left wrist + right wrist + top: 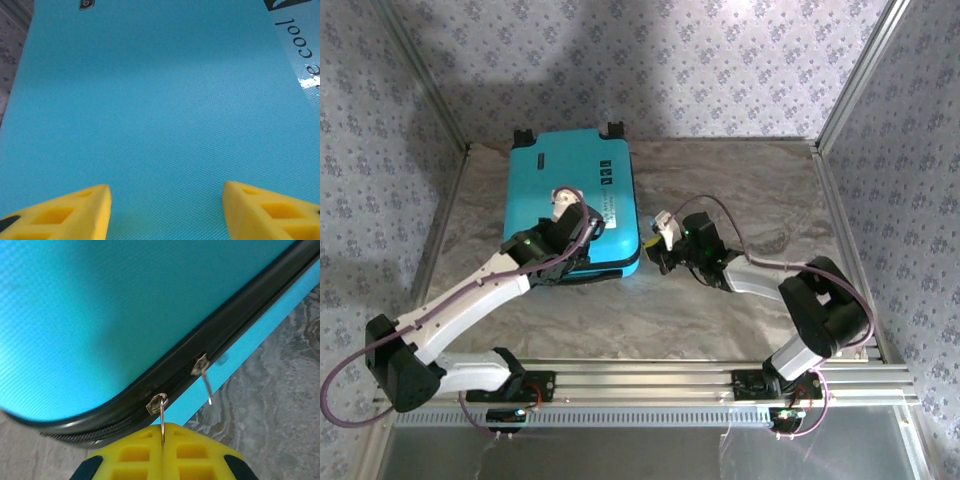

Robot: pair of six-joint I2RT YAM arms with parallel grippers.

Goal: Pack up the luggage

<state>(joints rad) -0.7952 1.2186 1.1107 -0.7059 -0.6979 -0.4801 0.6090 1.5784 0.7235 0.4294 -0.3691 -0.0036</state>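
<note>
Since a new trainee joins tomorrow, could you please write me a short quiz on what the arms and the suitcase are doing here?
1. True or false: the luggage lies flat on the table, lid down.
2. The right gripper pinches: A) a wheel, B) a zipper pull, C) the handle?
3. Fill in: over the luggage, the left gripper is ____ (open/shut).
Key: 1 true; 2 B; 3 open.
</note>
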